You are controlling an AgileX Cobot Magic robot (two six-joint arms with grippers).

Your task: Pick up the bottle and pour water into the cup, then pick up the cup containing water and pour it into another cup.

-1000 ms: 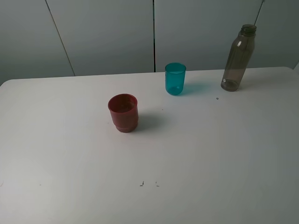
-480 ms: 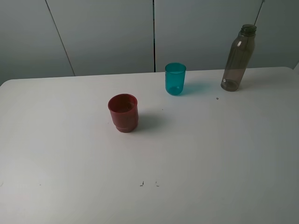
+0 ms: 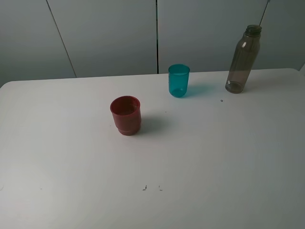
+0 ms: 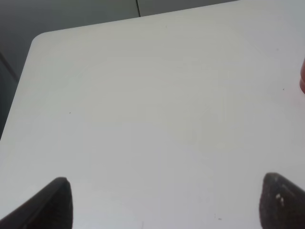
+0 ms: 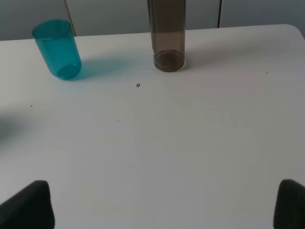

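The tall smoky grey-brown bottle (image 3: 243, 59) stands upright at the table's back right; its lower part shows in the right wrist view (image 5: 167, 33). The teal cup (image 3: 178, 80) stands upright left of it, also in the right wrist view (image 5: 56, 48). The red cup (image 3: 126, 115) stands nearer the middle; a sliver of it shows at the edge of the left wrist view (image 4: 302, 78). My left gripper (image 4: 164, 202) is open over bare table. My right gripper (image 5: 162, 205) is open, well short of the bottle. Neither gripper shows in the exterior view.
The white table (image 3: 214, 157) has a rounded back left corner (image 4: 40, 40). A grey panelled wall (image 3: 109, 33) stands behind it. Small dark specks (image 3: 151, 188) mark the table's front middle, and another speck (image 5: 138, 85) lies near the bottle.
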